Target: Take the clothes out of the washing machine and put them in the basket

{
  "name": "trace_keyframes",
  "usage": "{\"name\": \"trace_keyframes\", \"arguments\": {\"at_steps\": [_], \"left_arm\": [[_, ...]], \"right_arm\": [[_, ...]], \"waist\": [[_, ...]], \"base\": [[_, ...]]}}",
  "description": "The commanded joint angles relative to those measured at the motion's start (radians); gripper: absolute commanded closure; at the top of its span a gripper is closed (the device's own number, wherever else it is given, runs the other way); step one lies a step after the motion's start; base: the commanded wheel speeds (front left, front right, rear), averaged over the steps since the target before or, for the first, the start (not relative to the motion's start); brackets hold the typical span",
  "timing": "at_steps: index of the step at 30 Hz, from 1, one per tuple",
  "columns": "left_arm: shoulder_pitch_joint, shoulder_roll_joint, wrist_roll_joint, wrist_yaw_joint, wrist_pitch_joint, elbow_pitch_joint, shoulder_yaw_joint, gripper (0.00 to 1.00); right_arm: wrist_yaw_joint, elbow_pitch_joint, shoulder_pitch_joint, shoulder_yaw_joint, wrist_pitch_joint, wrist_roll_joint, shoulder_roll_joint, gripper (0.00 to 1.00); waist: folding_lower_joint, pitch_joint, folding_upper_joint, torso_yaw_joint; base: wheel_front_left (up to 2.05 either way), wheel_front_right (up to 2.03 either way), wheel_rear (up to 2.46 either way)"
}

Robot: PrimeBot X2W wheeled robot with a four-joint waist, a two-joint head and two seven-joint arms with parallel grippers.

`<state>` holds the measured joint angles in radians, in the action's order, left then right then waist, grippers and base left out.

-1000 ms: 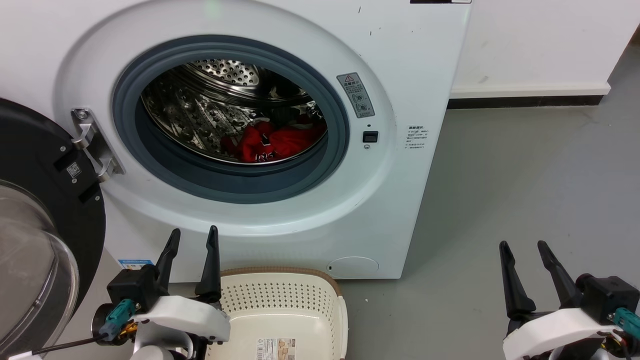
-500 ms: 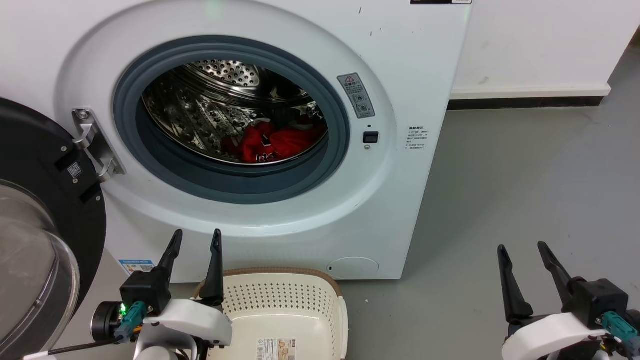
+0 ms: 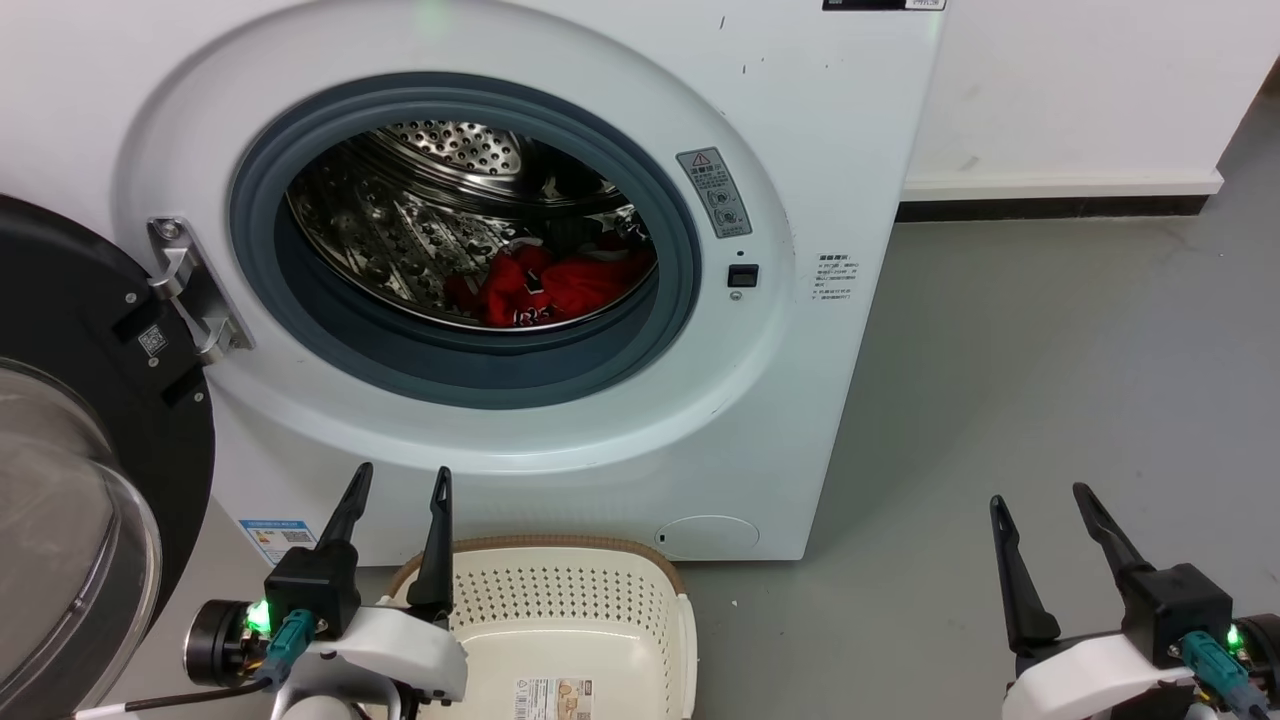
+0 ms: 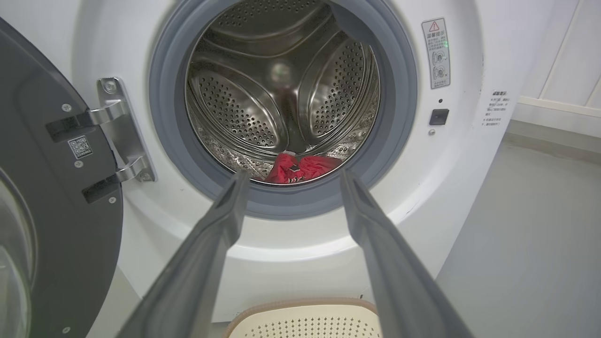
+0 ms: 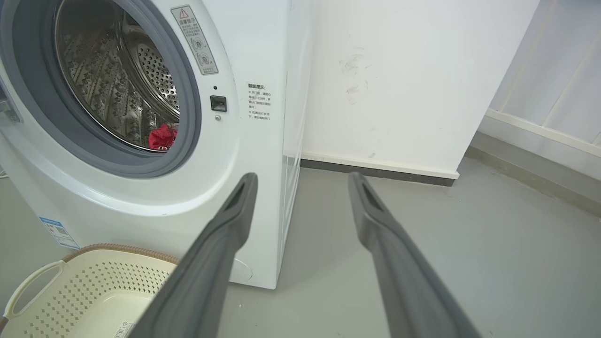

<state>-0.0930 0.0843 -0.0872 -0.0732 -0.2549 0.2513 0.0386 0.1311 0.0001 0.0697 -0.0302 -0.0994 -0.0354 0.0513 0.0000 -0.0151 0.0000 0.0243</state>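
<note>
My right gripper (image 5: 303, 177) holds its two long dark grey fingers (image 5: 211, 263) spread apart, with nothing between them, over the grey floor (image 5: 493, 244). In the left part of the view stands the large white front-loading washing machine (image 5: 256, 56) with its round grey rubber gasket (image 5: 190, 117). Low in the perforated steel drum (image 5: 112, 98) lie the bright red soft clothes (image 5: 162, 136), partly hidden by the gasket. The small cream perforated plastic basket (image 5: 89, 281) with a brown woven-look rim sits on the floor just before the machine. Behind is a white wall (image 5: 399, 70).
</note>
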Motion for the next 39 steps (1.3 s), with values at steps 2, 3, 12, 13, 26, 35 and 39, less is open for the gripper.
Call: {"name": "trace_keyframes", "arguments": {"at_steps": [2,3,12,13,26,35,39], "left_arm": [[-0.016,0.001,0.026,0.006,-0.01,0.004,-0.003,0.0],[-0.014,0.0,0.031,0.006,-0.012,0.006,-0.004,0.0],[-0.01,-0.007,0.01,0.004,-0.012,0.017,-0.017,0.0],[-0.009,-0.008,0.007,0.004,-0.012,0.018,-0.018,0.0],[-0.007,-0.008,0.021,0.013,-0.012,0.023,-0.024,0.0],[-0.116,0.021,0.001,0.012,-0.011,0.044,-0.06,0.0],[-0.215,0.044,-0.017,0.003,-0.01,0.079,-0.08,0.0]], "right_arm": [[-0.001,-0.01,0.016,0.0,-0.007,-0.029,-0.002,0.0],[-0.001,-0.01,0.017,0.001,-0.008,-0.035,-0.002,0.0],[-0.001,0.001,0.014,-0.002,-0.005,-0.026,-0.002,0.0],[-0.001,0.001,0.014,-0.002,-0.005,-0.027,-0.002,0.0],[-0.001,-0.005,0.012,0.006,-0.001,-0.031,-0.002,0.0],[-0.001,-0.06,-0.058,0.044,0.006,-0.032,-0.002,0.0],[-0.001,-0.086,-0.09,0.055,0.001,-0.028,-0.002,0.0]], "waist": [[0.0,0.0,0.0,0.001],[0.0,0.0,0.0,0.001],[0.0,0.002,0.0,0.001],[0.0,0.003,0.0,0.001],[0.0,0.012,0.0,-0.012],[0.0,0.162,0.0,-0.068],[0.0,0.257,0.0,-0.1]], "base": [[0.0,0.0,0.0],[0.0,0.0,0.0],[0.0,0.0,0.0],[0.0,0.0,0.0],[0.0,0.0,0.0],[0.0,0.0,0.0],[0.0,0.0,0.0]]}}
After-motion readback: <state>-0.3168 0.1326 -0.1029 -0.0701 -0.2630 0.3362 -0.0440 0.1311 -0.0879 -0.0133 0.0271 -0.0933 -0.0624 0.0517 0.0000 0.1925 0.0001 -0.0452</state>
